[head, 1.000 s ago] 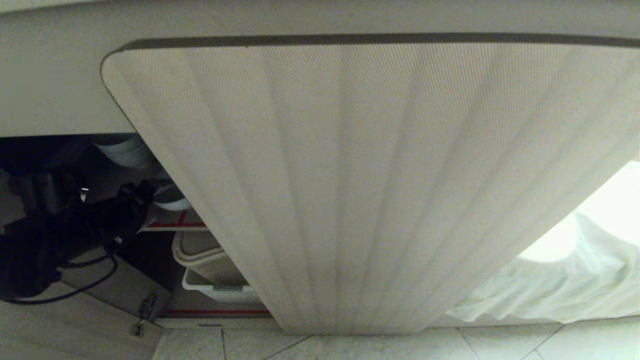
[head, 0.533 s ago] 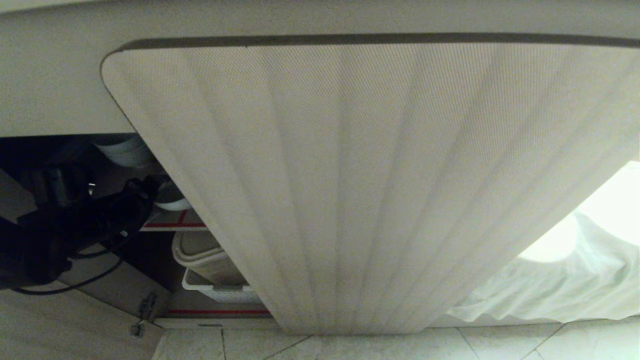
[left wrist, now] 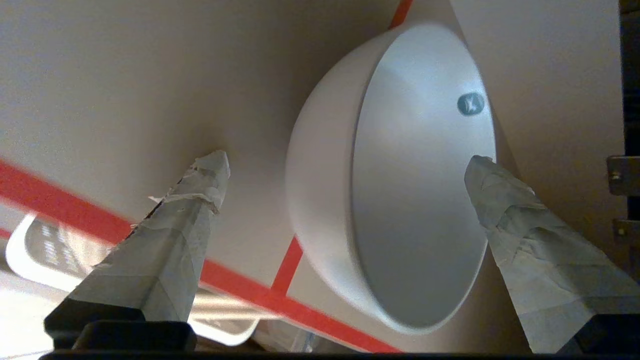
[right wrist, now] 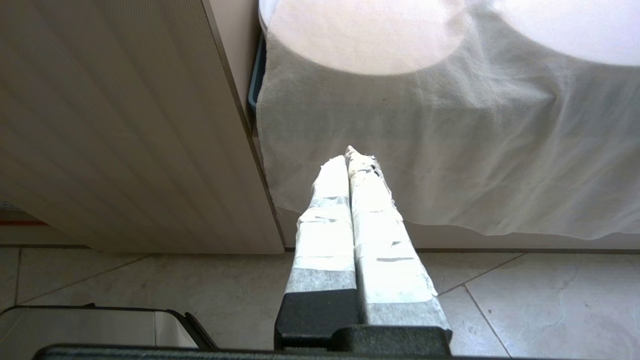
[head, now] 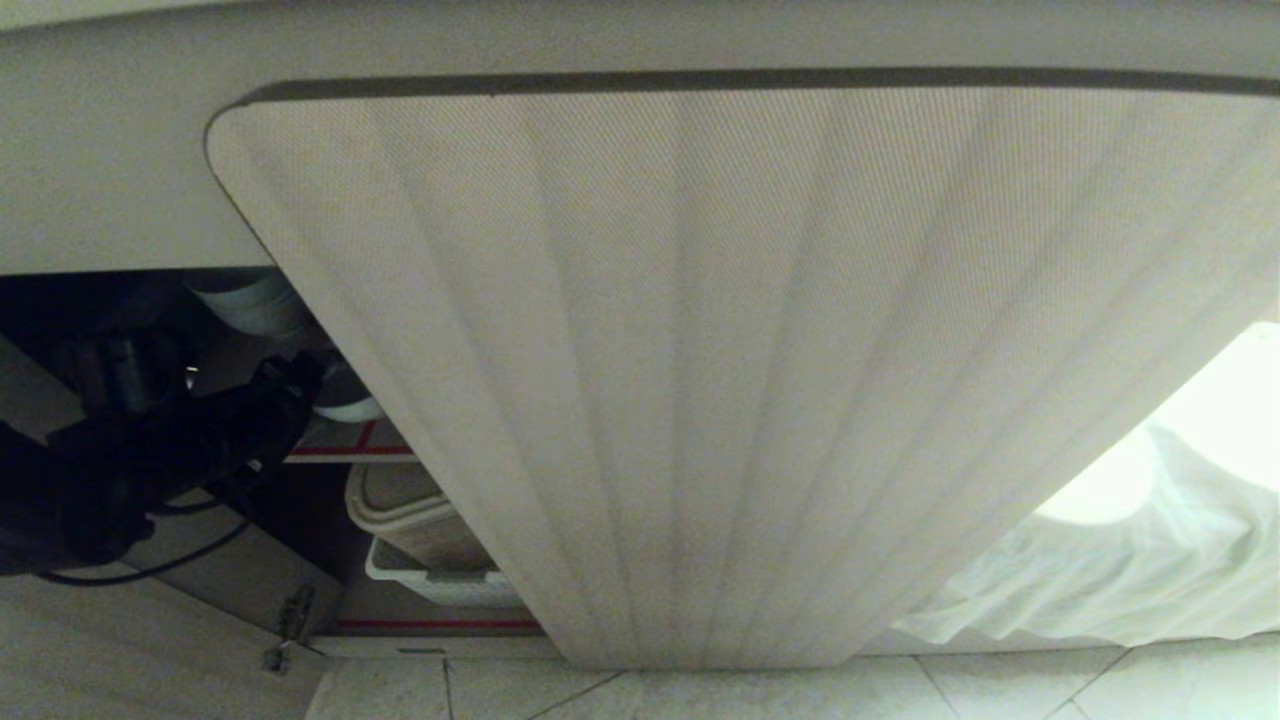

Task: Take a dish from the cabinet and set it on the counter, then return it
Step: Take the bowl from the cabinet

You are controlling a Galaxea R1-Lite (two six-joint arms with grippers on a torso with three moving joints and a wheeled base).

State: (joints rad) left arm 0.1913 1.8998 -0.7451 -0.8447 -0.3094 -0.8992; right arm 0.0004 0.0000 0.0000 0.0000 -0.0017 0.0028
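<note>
Reaching deeper into cabinet [head: 700, 380], left gripper [left wrist: 345, 165] fingers spread around dish [left wrist: 395, 200]

The left gripper [left wrist: 345, 170] and right gripper [right wrist: 352, 160] are fitted with tapered fingers [left wrist: 175, 235] wrapped in pale tape on black bases.

A white cloth [head: 1120, 570] hangs down to just above the tiled floor [head: 800, 690]. Well left of the cloth, a beige bin [head: 415, 525] sits on a white basket [head: 440, 582]. White bowls [head: 250, 300] stand above the bin.
</note>
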